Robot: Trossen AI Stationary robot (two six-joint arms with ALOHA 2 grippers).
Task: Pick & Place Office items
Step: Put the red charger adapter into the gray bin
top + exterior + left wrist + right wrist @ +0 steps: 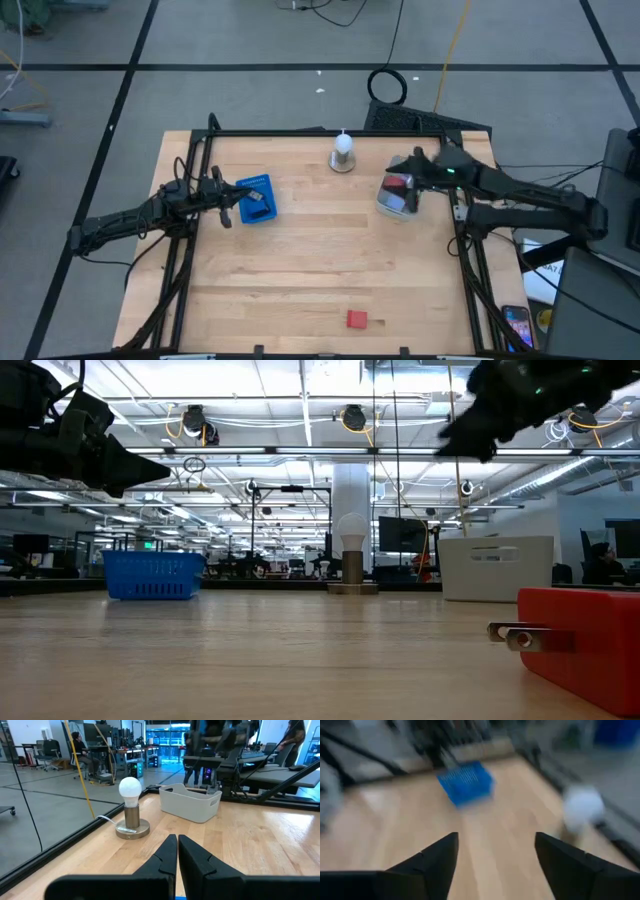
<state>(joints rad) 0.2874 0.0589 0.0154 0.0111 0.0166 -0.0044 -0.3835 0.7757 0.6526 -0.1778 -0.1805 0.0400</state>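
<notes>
One black item [256,198] (small) inside blue basket [262,185]

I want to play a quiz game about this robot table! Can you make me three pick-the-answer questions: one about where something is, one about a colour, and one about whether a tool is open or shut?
1. Where is the red block?
A. Inside the blue basket
B. Alone near the table's front edge
C. Next to the lamp

2. What colour is the basket by the left arm?
A. Blue
B. Yellow
C. Pink

3. How are the two tools?
A. Both shut
B. Both open
C. Left tool shut, right tool open

Answers:
1. B, the high view shows it alone, far from everything else.
2. A, it is bright blue in the high and low views.
3. C, the left wrist view shows the fingers pressed together; the right wrist view shows a wide gap.
</notes>
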